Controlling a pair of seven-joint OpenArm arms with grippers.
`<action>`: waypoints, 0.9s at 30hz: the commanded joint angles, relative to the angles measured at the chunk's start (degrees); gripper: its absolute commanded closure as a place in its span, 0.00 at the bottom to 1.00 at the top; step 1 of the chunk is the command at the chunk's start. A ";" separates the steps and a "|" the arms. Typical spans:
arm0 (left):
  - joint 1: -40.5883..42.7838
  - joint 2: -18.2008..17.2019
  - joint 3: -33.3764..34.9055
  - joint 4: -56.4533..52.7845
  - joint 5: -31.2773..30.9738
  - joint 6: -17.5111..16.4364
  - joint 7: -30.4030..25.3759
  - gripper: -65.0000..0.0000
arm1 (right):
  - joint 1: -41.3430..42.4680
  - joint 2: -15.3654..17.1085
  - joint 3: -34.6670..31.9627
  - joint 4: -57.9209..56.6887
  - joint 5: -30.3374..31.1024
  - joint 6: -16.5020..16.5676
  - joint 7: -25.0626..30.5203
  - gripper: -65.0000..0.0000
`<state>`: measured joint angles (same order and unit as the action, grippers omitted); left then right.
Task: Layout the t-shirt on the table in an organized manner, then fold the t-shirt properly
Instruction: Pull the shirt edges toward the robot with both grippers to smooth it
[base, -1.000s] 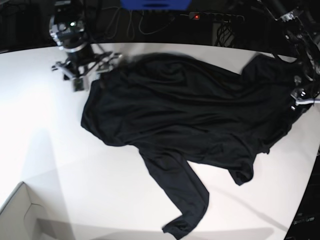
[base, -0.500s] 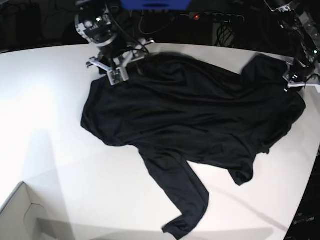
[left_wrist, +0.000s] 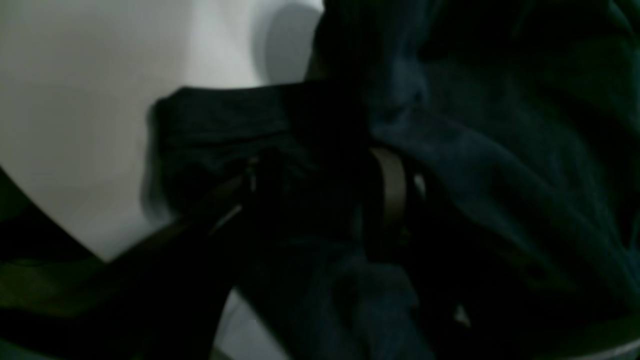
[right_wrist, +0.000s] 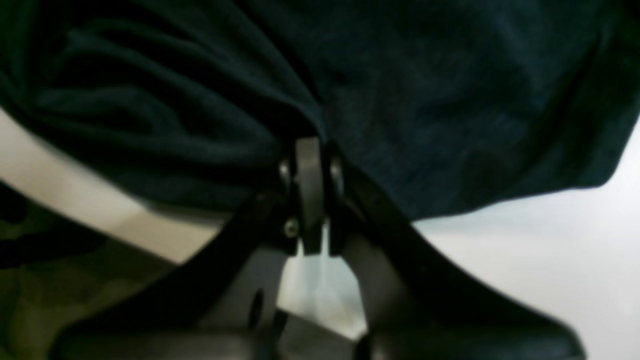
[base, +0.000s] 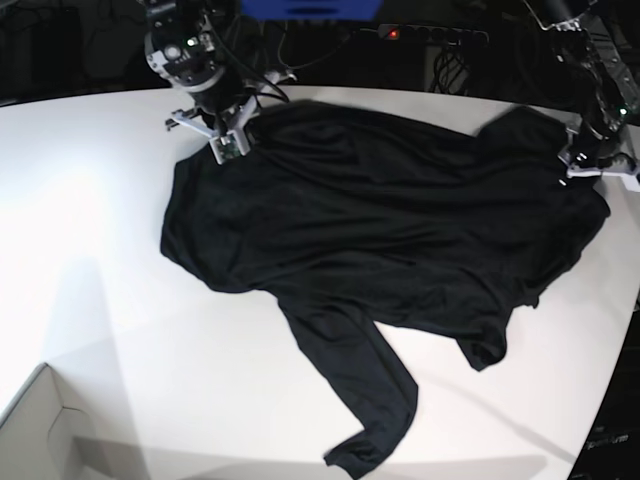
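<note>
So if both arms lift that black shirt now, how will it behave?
Likely floppy: the shirt lies in soft wrinkles and bunches at the right tool. Probably light, thin fabric. The loose sleeve would likely dangle and drag across the table.

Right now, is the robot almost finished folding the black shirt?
Not nearly. The t-shirt lies spread but rumpled on the table, one sleeve trailing toward the front edge. The right gripper is shut on the shirt's edge, and the left gripper has cloth between its jaws at the opposite side. Smoothing it flat and all the folding remain.
</note>
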<state>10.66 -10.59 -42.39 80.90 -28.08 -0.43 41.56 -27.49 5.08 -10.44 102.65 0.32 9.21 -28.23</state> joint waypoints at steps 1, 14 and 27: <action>0.20 -0.27 0.77 0.28 -0.28 0.12 2.18 0.60 | -0.69 0.32 2.39 1.13 -0.27 -0.11 0.93 1.00; -0.85 0.26 11.05 6.44 -0.45 0.12 2.79 0.60 | 0.80 0.68 16.11 2.18 -0.19 0.15 0.58 1.00; 5.65 0.35 8.15 22.88 -0.89 0.12 2.79 0.60 | -2.10 0.68 20.24 3.94 -0.19 0.15 0.67 1.00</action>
<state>17.12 -9.43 -34.00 102.59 -28.88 -0.19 45.76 -29.85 5.52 9.50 105.14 -0.05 9.41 -29.23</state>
